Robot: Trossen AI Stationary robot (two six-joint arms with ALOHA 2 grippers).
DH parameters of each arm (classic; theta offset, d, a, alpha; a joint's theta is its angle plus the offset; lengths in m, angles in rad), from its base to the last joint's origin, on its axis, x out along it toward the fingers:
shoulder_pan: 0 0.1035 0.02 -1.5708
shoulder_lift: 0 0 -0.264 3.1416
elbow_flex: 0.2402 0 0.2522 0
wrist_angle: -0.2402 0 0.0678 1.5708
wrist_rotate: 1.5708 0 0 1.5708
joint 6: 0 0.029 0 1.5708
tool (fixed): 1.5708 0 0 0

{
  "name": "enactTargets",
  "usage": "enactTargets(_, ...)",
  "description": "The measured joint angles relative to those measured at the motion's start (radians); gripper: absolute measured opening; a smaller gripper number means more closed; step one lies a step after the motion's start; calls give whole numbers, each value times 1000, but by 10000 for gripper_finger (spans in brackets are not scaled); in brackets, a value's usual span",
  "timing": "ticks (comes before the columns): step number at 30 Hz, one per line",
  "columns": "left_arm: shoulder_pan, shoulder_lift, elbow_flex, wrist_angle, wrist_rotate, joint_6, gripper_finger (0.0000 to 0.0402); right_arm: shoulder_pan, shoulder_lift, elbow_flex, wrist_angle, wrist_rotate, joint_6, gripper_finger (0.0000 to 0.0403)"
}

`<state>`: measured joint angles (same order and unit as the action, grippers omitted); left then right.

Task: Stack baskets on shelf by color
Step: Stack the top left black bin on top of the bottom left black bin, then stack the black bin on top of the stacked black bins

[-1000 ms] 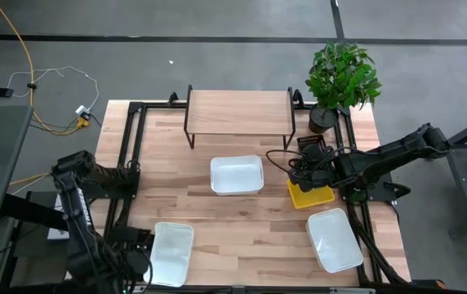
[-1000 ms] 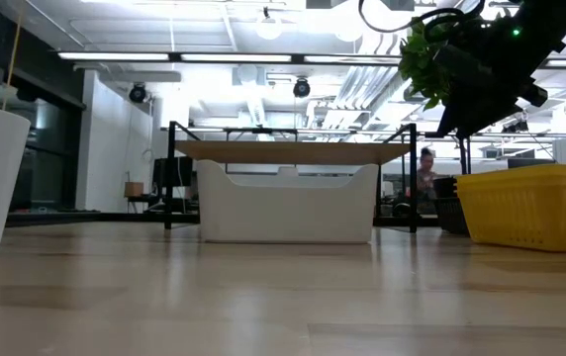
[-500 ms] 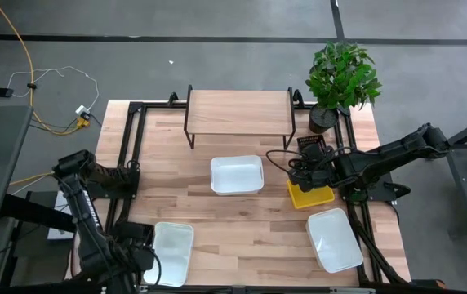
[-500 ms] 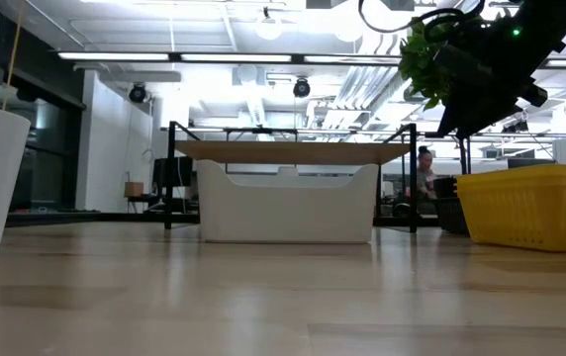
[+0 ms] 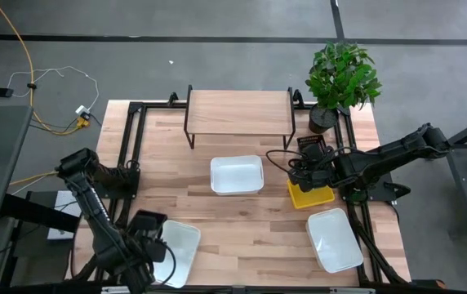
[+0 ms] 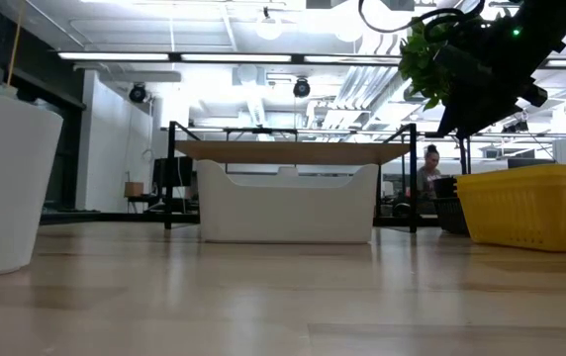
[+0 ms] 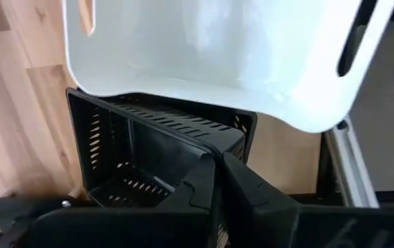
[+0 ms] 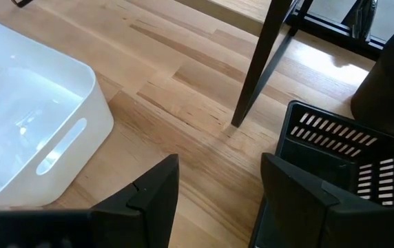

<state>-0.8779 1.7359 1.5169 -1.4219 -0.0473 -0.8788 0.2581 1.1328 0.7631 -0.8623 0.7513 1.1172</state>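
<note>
White basket [image 5: 176,249] at the table's [image 5: 242,220] front left, long axis running front to back, with a black basket [image 7: 156,151] just beside it in the wrist view; left gripper [image 5: 148,245] at its near end, pinched on the black rim. Yellow basket [image 5: 311,196] right of centre, right gripper [image 5: 303,173] part open above it. Shelf [image 5: 238,113] at the back, long axis left to right.

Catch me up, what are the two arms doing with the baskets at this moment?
The left gripper is at the near-left white basket; its wrist view shows that basket flat on the table beside a black basket. The right gripper hangs open above the yellow basket, holding nothing. Another white basket sits mid-table, a third near right. The shelf is bare.
</note>
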Motion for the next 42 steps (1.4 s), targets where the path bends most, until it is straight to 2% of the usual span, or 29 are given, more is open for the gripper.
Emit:
enactTargets(6,8,0,0,-9,-47,0,6,0,0,0,0,0,0,193)
enactTargets(11,7,0,0,-23,-85,0,28,0,0,0,0,0,0,193)
enactTargets(23,7,0,0,-83,-142,0,138,0,0,0,0,1,0,193)
enactTargets(26,7,0,0,-83,-134,-6,162,0,0,0,0,1,0,193)
enactTargets(29,7,0,0,-83,-81,-8,179,0,0,0,0,1,0,193)
enactTargets(32,7,0,0,-83,-30,-9,187,0,0,0,2,1,0,193)
enactTargets(37,7,0,0,-90,-19,-14,188,0,0,0,15,2,0,193)
enactTargets(39,6,0,0,-91,-42,-34,187,0,0,0,15,2,0,193)
enactTargets(42,6,0,0,-65,-136,-59,187,0,0,0,14,2,0,193)
